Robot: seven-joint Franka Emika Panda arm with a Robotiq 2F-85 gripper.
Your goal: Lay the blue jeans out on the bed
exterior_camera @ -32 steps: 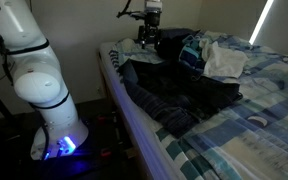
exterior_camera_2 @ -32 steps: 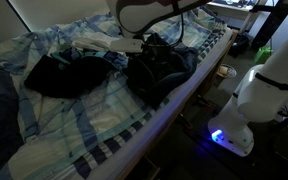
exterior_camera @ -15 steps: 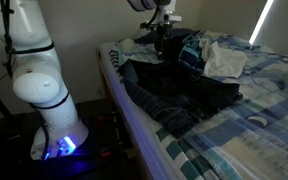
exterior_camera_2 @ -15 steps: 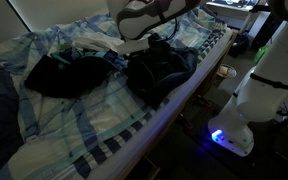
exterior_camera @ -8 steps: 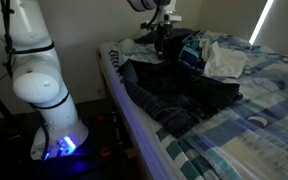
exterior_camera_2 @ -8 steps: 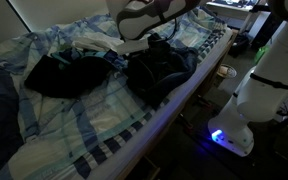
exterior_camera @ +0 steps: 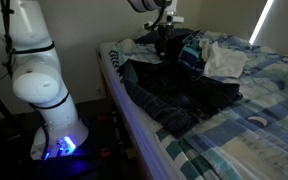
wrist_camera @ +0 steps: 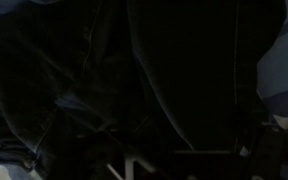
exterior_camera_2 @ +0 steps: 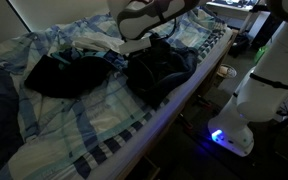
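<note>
Blue jeans (exterior_camera: pixel 174 98) are seen bunched along the near side edge of the bed (exterior_camera: pixel 254 140). One dark leg is stretched towards the foreground, and the thicker bulk is heaped behind it. In both exterior views the denim is still folded over itself rather than spread (exterior_camera_2: pixel 159 70), so the laying-out is judged to be unfinished.

Compared with about two seconds ago, the gripper (exterior_camera: pixel 162 44) has been lowered towards the far end of the heap. It is still being moved slowly lower. The pile itself appears not to have been shifted by this descent. The descent is therefore read as a repositioning, not a pull on the cloth, and a fresh grasp is judged to be needed before the legs can be drawn flat.

The jaws are spread to their widest, and nothing is carried between them. The fingertips are poised over the denim. Whether the fabric is brushed cannot be told, since the wrist view is filled with dark cloth and only a strip of plaid cover is seen at its edge.

Farther back, a small blue and teal garment (exterior_camera: pixel 191 50) and a white cloth (exterior_camera: pixel 224 62) are left lying on the cover beyond the jeans.
</note>
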